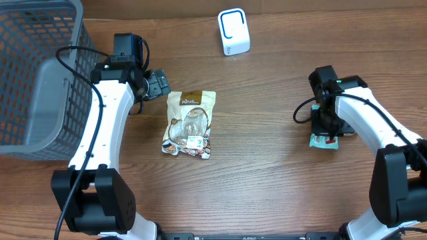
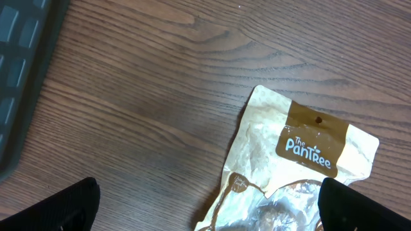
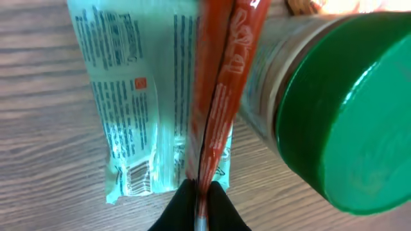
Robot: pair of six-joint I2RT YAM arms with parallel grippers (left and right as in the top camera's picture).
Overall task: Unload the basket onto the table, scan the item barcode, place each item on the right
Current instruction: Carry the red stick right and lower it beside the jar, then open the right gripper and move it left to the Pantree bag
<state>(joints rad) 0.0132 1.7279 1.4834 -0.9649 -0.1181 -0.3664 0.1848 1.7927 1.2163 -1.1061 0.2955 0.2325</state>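
A beige Pantree snack bag (image 1: 189, 123) lies flat in the middle of the table. My left gripper (image 1: 158, 84) hangs open just beyond the bag's top left corner. In the left wrist view the bag (image 2: 302, 160) sits under the right finger (image 2: 366, 208), and nothing is between the jaws of the left gripper (image 2: 212, 212). My right gripper (image 3: 202, 192) is shut on the end of a thin red packet (image 3: 221, 83) held edge-on over a teal packet (image 3: 131, 96), whose barcode (image 3: 138, 178) faces up. From overhead the right gripper (image 1: 325, 130) stands over the teal packet (image 1: 324, 141).
A white scanner (image 1: 233, 32) stands at the back centre. A grey mesh basket (image 1: 37, 73) fills the left side, close to my left arm. A jar with a green lid (image 3: 347, 109) looms right beside the right gripper.
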